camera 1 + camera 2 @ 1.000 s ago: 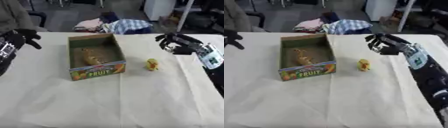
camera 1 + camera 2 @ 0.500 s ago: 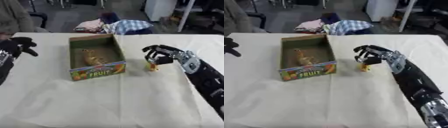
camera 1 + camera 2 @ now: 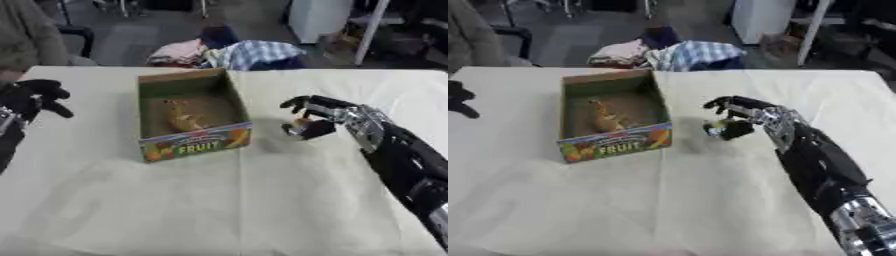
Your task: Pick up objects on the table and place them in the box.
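1. The right hand [image 3: 315,117] has its fingers open around a small yellow object [image 3: 726,126], just right of the box [image 3: 194,149].
2. The left hand [image 3: 33,96] hovers idle at the table's [image 3: 219,200] left edge, fingers curled and holding nothing.
3. Risk: the object is mostly hidden by the fingers; a shallow pinch could let it slip short of the box.

Beyond your bench [image 3: 219,210] with its cream cloth, you see a heap of clothes [image 3: 232,52] and a white cabinet [image 3: 319,20]
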Motion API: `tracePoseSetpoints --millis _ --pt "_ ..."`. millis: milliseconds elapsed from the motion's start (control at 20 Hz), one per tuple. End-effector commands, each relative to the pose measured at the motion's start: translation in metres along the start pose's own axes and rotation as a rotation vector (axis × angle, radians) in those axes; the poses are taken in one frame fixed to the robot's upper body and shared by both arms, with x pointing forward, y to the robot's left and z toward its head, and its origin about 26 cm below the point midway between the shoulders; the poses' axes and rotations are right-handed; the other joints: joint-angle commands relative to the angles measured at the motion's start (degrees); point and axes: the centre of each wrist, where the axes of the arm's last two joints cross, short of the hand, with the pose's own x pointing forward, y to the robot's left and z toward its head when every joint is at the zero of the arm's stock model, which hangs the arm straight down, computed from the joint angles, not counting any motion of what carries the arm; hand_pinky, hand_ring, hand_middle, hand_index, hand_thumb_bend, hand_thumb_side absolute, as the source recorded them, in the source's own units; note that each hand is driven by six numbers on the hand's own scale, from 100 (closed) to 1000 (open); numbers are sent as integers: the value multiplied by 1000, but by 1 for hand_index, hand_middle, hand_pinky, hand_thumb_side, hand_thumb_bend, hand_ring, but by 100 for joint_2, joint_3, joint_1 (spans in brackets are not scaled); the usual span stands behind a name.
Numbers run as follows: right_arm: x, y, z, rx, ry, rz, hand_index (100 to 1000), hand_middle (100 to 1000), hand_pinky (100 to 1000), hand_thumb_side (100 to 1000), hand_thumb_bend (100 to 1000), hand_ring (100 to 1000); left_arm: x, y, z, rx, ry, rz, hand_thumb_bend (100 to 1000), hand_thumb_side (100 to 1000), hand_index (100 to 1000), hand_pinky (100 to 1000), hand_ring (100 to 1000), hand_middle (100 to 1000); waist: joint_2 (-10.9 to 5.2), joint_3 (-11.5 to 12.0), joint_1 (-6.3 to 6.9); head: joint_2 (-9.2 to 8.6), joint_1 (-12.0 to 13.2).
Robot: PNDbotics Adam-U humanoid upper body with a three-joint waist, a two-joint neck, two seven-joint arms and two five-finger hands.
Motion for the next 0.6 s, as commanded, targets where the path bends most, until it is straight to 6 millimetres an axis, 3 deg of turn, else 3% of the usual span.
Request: tracePoseSetpoints --millis 50,450,600 --pt "-12 -19 14 -54 72 79 981 933 742 640 357 879 6 5 -1 3 -11 -25 230 836 804 1000 609 676 -65 2 4 28 -46" --pt "-21 -2 19 1 130 202 958 913 737 675 531 885 4 3 1 -2 -4 -25 228 843 804 1000 609 676 -62 -25 8 28 -39" --pt "-21 2 18 -6 161 236 925 855 721 615 519 852 4 3 1 -1 -2 -25 227 845 804 1000 609 676 -57 -27 17 28 -45"
